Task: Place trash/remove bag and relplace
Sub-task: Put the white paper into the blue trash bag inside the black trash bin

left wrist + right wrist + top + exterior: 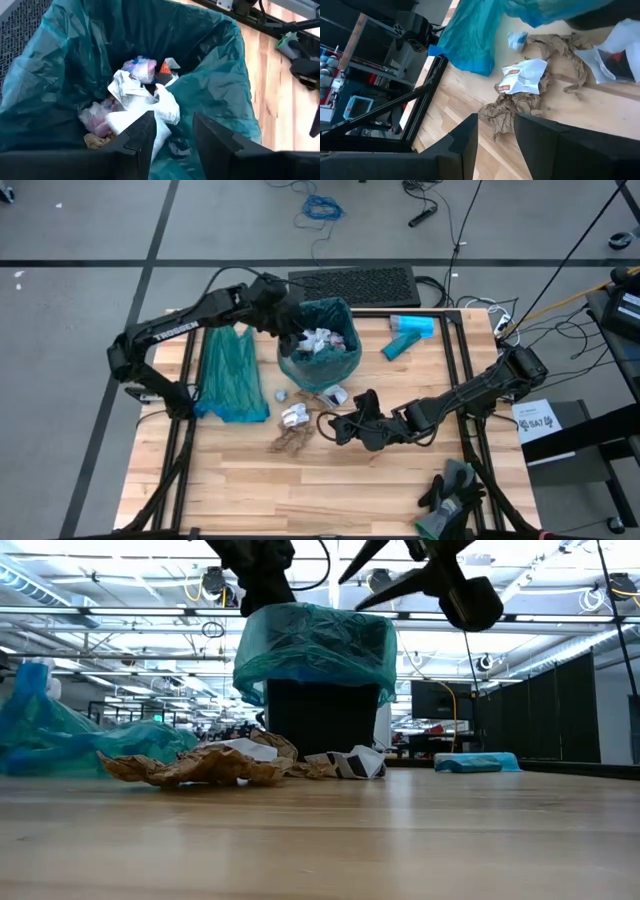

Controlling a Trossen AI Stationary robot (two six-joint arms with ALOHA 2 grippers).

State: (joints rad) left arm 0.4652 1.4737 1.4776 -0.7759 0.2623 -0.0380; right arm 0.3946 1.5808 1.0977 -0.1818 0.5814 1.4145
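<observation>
Landmark is the lined bin [320, 340], black with a teal bag [315, 645] folded over its rim, standing at the table's far middle. Left gripper [170, 137] hangs directly above the bin mouth, fingers parted with nothing between them; white and pinkish trash in the bin [142, 95] lies just beyond the tips, so this looks like a drop just made (judgement only). Right gripper [495, 135] hovers well above the table on the near side of the bin, fingers apart and empty, aimed at the crumpled brown paper [512, 107] and the white wrapper [522, 75] touching it. More loose trash sits against the bin's near base: a white-and-black wrapper [350, 762] and a small pale scrap [281, 395]. A flat spare teal bag [232, 375] lies left of the bin; light-blue pack [410, 325] right of it, gloves [455, 490] far off at the near right edge. To do this step well: lift the left arm straight up so it doesn't snag the liner; bring the right gripper down over the thickest fold of brown paper, close fully before lifting, and avoid dragging the wrapper.
</observation>
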